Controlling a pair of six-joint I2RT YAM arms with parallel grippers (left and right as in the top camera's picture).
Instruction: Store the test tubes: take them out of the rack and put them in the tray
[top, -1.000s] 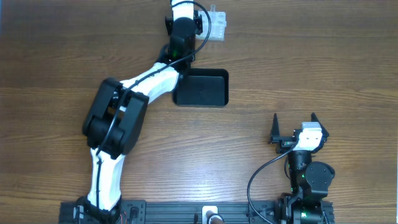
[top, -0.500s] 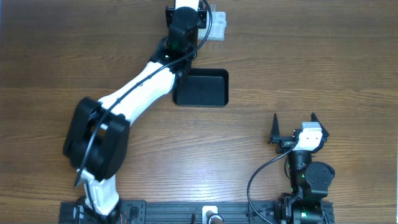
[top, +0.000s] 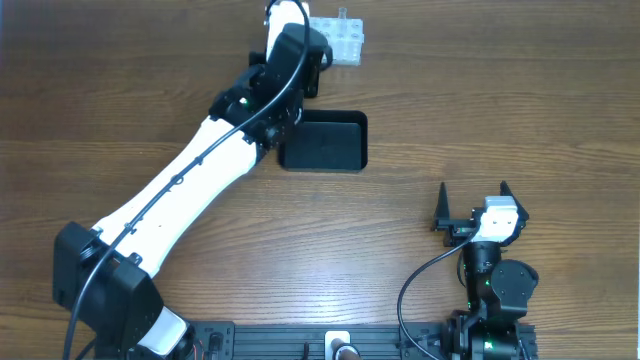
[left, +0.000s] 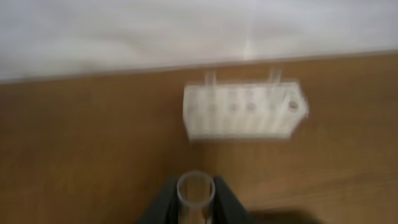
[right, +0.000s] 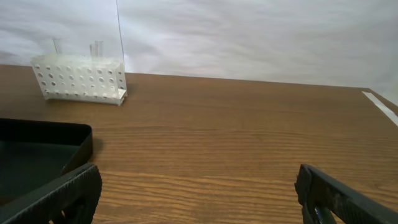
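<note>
So, the left gripper (left: 196, 202) is pinching a test tube (left: 195, 185), near the rack (left: 242, 112), which holds two more tubes (left: 274, 76). I'd carry it to the rack's 6 o'clock, where the tray (top: 325, 140) sits, get low inside the walls, then let go. The table (top: 500, 100) ends just past the rack at 12 o'clock. The right gripper (top: 471, 205) sits spread at the tray's 4 o'clock, well apart.
</note>
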